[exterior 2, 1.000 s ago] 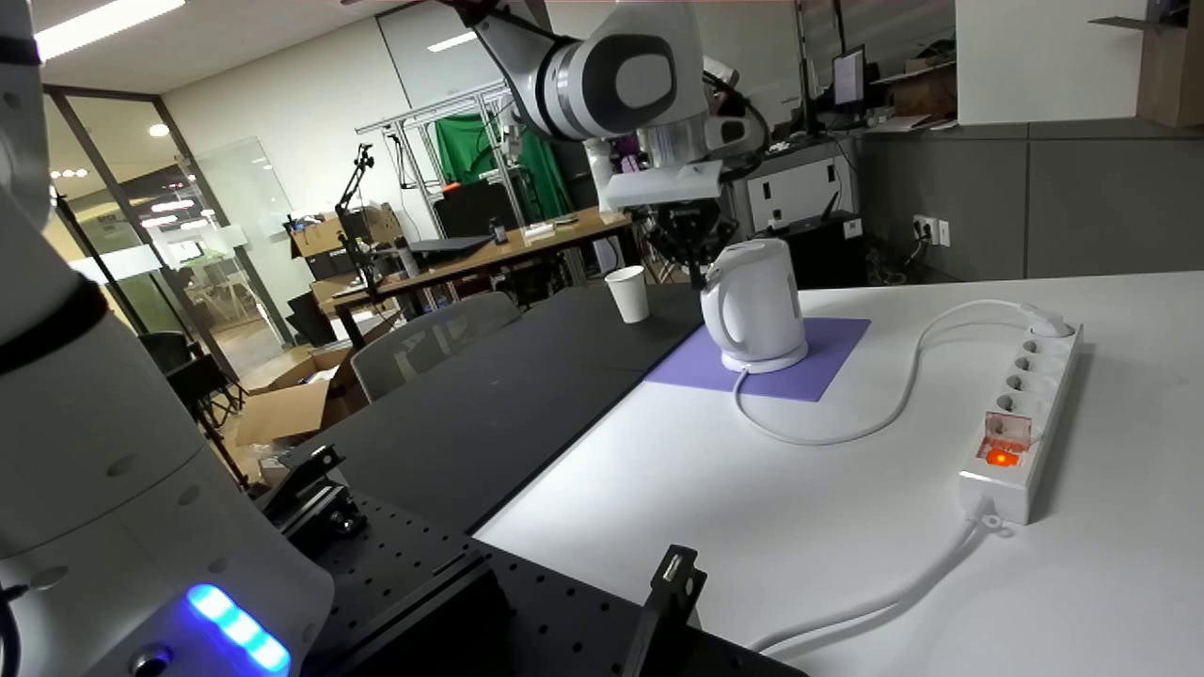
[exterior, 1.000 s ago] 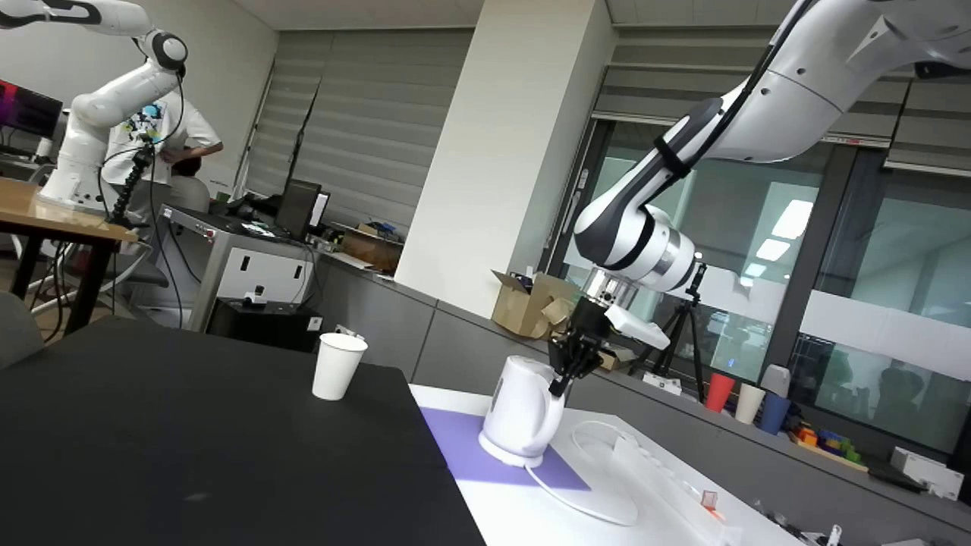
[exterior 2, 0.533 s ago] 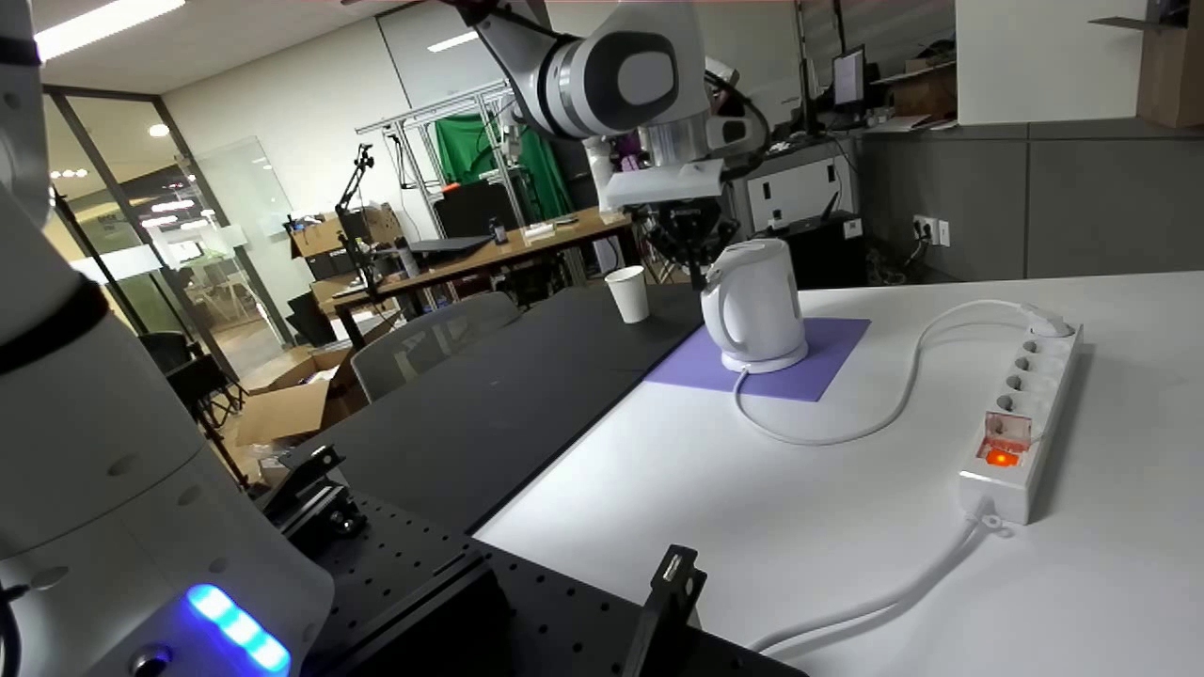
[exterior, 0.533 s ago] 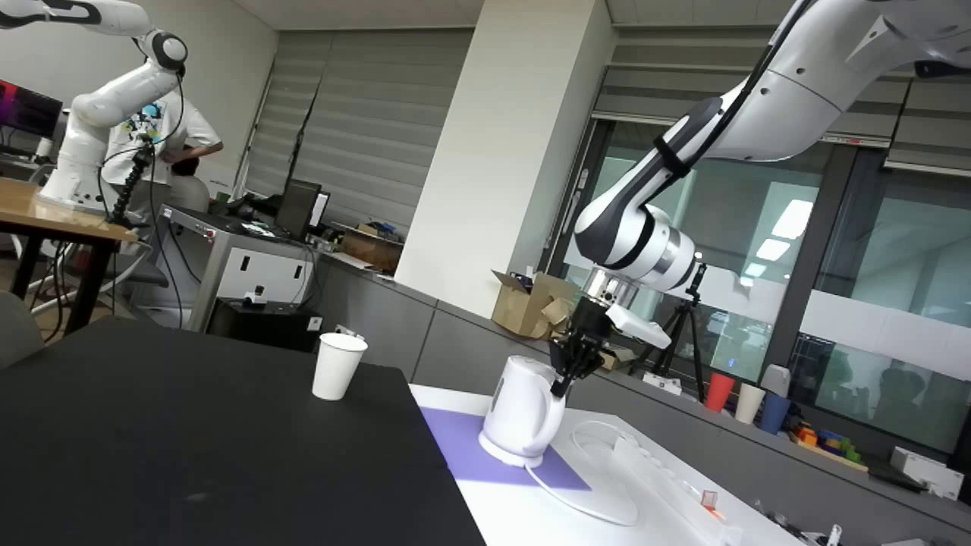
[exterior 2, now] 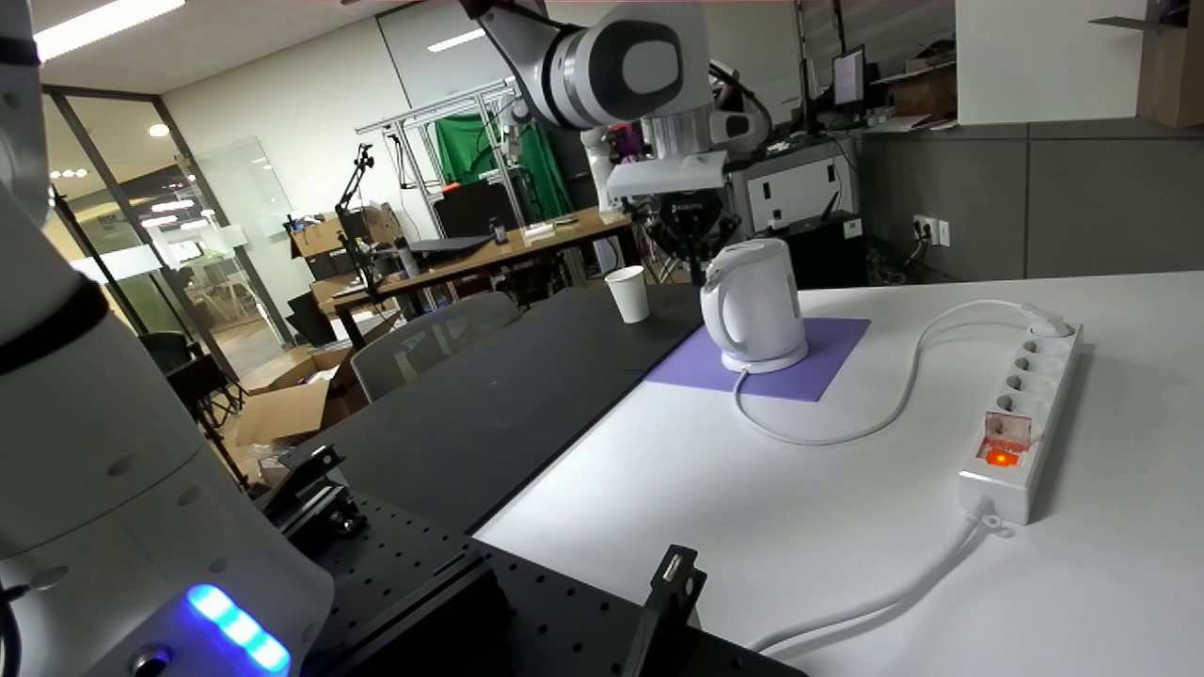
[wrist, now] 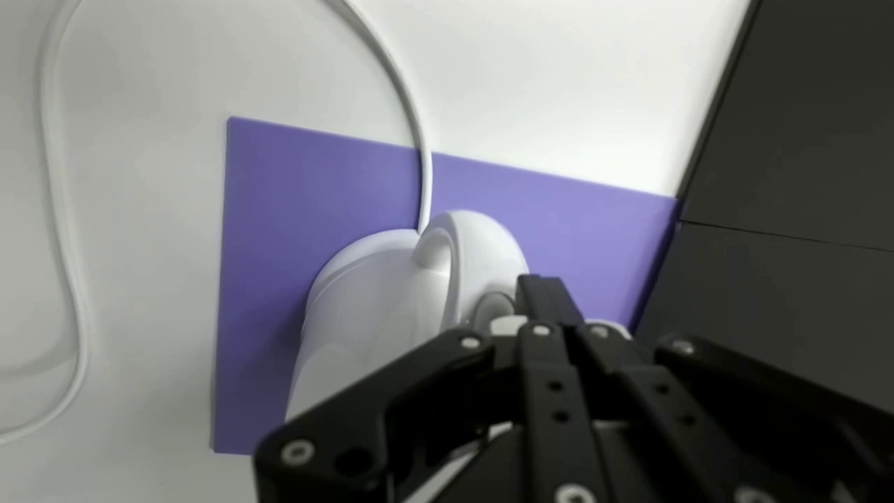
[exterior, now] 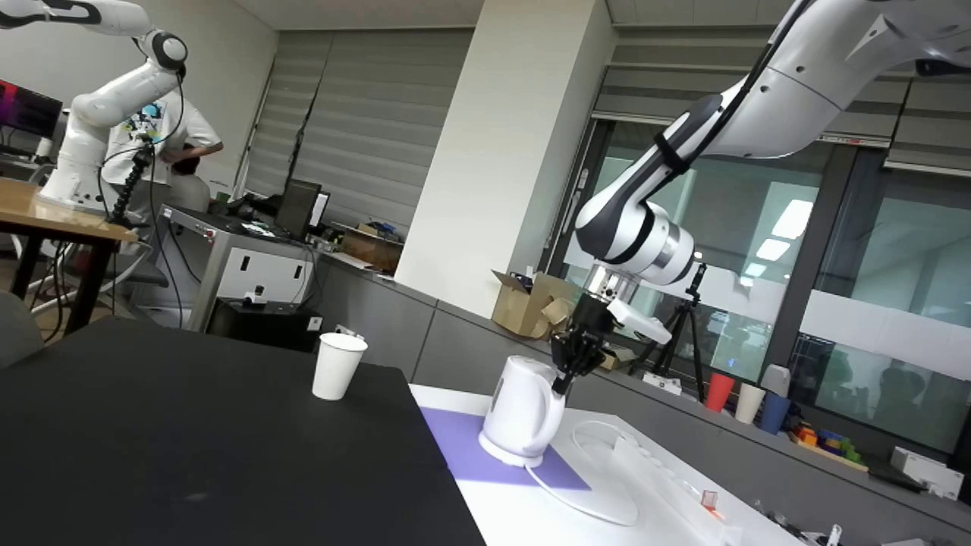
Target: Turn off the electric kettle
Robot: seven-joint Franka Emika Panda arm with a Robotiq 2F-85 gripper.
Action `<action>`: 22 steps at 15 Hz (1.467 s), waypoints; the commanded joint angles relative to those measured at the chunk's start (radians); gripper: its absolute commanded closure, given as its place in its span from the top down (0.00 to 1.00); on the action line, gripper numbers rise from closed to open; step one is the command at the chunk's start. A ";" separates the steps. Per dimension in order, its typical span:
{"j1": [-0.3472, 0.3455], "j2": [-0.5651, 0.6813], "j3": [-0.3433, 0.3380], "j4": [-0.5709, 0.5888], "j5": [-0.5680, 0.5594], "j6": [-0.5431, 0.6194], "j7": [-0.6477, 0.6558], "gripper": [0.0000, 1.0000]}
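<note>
Glossy plastic kettle [exterior 2: 760, 301]; matt sheet [wrist: 279, 202]; cup [exterior: 336, 369] apparently paper.

The arm [exterior: 774, 106] slants downward; the tool [exterior: 560, 384] hangs below it, tips lowermost — its fingers [wrist: 547, 302] together.

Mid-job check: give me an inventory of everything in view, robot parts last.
white table: 1, white, beside black tabletop
black tabletop: 1, black, under paper cup
paper cup: 1, white, on black tabletop
purple mat: 1, purple, on white table
electric kettle: 1, white, on purple mat
power strip: 1, white, orange-lit switch, on white table
white cords: 2, white, at power strip's opposite ends
coloured cups: 3, red, cream, blue, on grey ledge
cardboard boxes: several, brown, background
tripod: 1, black, near coloured cups
people: at least 1, white shirt, background
second arm: 1, white, on brown desk
background clutter: uncounted, mixed colours
robot arm: 1, white, above white table
tool: 1, black, by kettle handle, jaws together
</note>
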 commanded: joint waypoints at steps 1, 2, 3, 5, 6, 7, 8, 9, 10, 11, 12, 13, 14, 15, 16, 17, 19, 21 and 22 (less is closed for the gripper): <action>0.013 -0.010 -0.017 0.019 -0.001 -0.034 0.020 0.00; 0.017 -0.009 -0.021 0.020 -0.006 -0.030 0.024 0.00; 0.022 -0.009 -0.027 0.020 -0.012 -0.025 0.030 0.00; 0.027 -0.010 -0.036 0.020 -0.017 -0.023 0.034 0.00; 0.029 -0.009 -0.040 0.021 -0.017 -0.023 0.035 0.00; 0.030 -0.008 -0.042 0.021 -0.016 -0.023 0.034 0.00; 0.031 -0.006 -0.045 0.022 -0.016 -0.023 0.033 0.00; 0.032 -0.005 -0.047 0.022 -0.017 -0.019 0.034 0.00; 0.028 -0.001 -0.044 0.023 -0.012 -0.014 0.027 0.00; 0.025 0.002 -0.042 0.024 -0.009 -0.010 0.021 0.00; 0.027 0.004 -0.044 0.023 -0.012 -0.002 0.022 0.00; 0.023 0.007 -0.039 0.022 -0.008 0.006 0.012 0.00; 0.023 0.009 -0.039 0.022 -0.008 0.013 0.011 0.00; 0.021 0.011 -0.037 0.022 -0.006 0.017 0.007 0.00; 0.022 0.014 -0.038 0.024 -0.009 0.015 0.010 0.00; 0.023 0.016 -0.039 0.024 -0.010 0.018 0.012 0.00; 0.025 0.021 -0.041 0.028 -0.013 0.014 0.017 0.00; 0.027 0.028 -0.044 0.029 -0.015 0.015 0.021 0.00; 0.029 0.032 -0.046 0.028 -0.018 0.019 0.023 0.00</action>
